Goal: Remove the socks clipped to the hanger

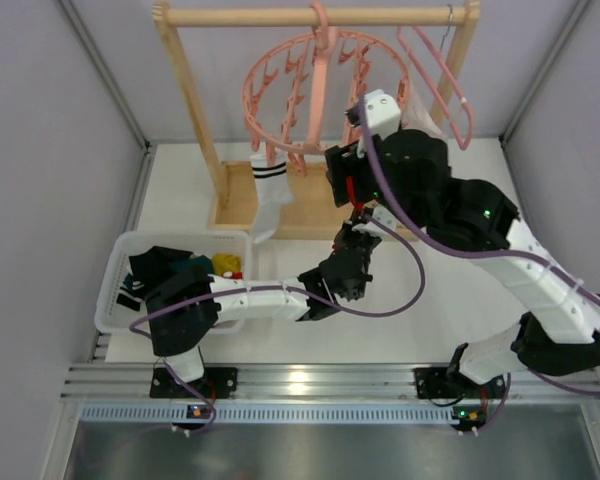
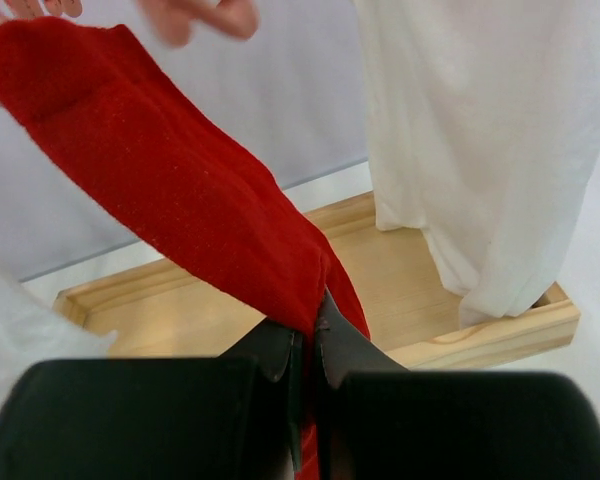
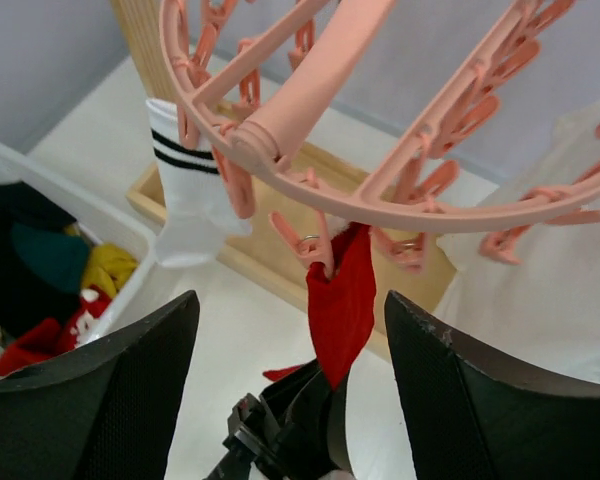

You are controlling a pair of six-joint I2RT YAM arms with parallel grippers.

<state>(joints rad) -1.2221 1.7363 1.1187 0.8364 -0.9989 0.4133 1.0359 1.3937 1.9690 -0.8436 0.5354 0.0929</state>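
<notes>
The salmon-pink ring hanger (image 1: 325,90) hangs from a wooden rail. A red sock (image 3: 342,290) hangs from one of its clips (image 3: 320,250). My left gripper (image 2: 310,320) is shut on the red sock's (image 2: 180,190) lower end, below the ring (image 3: 380,205); it also shows in the top view (image 1: 352,248). My right gripper (image 3: 290,300) is open and empty, its jaws wide on either side of the red sock, just under the ring (image 1: 347,175). A white sock with black stripes (image 1: 270,195) stays clipped on the left and shows in the right wrist view (image 3: 190,190).
A white basket (image 1: 120,245) at the left holds black, teal, yellow and red socks (image 3: 40,270). The wooden stand's base (image 2: 430,290) lies under the ring. A white cloth bag (image 2: 480,150) hangs on a plain pink hanger (image 1: 435,75) to the right.
</notes>
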